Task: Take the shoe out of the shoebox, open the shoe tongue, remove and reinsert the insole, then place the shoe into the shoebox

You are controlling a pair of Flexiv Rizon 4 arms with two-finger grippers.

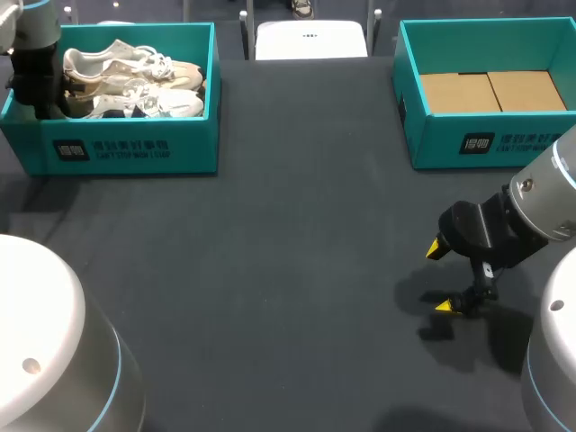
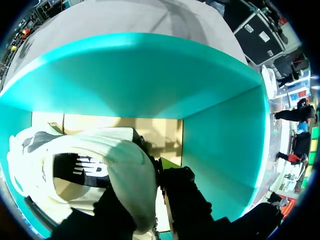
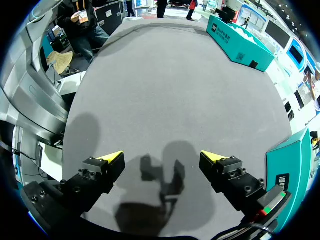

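The shoe (image 2: 100, 165) lies in the left shoebox (image 1: 135, 144), heel right at my left gripper (image 2: 145, 185). It's clamped on now. A shallow heel grip could slip on the lift, or the toe could catch the box wall. My right gripper (image 1: 440, 278) hangs over the table (image 1: 288, 270), fingers wide apart.

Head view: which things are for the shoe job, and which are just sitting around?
For the job:
- shoes, lying in the left shoebox
- left end effector, down inside that box at a shoe

Just sitting around for now:
- right shoebox, with no shoe in it
- right end effector, open above the table
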